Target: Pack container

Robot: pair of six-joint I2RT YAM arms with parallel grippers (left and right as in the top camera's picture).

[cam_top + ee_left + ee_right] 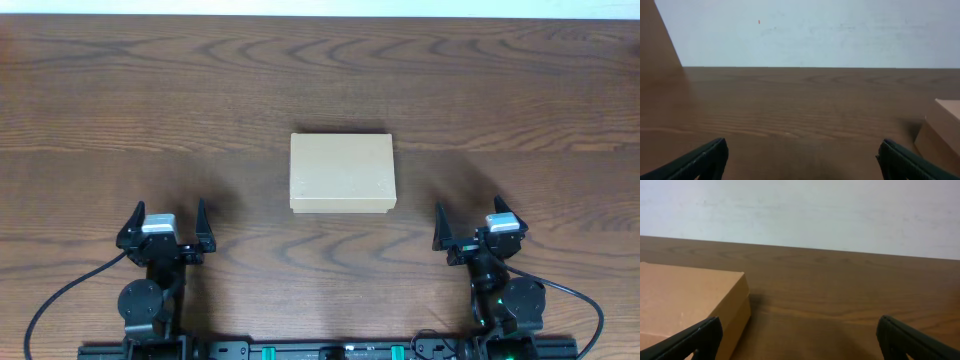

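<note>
Overall, the wooden table [100,100] fills the overhead view, its brown grain running side to side. I note the container [342,172] lying flat near the table's middle, lid down and top plain. It sits ahead of the two arms and between them, touching neither.

The overhead view gives me its whole outline. The left wrist camera catches only a corner of it at the right edge. The right wrist camera shows its top and one side wall at lower left, with a shadow beside it. Both wrist cameras also show a pale wall [815,30] beyond the far table edge, which overhead is only a thin strip.

The left gripper [169,208] sits near the front edge on its own side, jaws spread wide and holding nothing. The right gripper [468,206] mirrors it on the other side, likewise released and empty. In each wrist view the dark fingers [700,337] stand far apart at the bottom corners.
</note>
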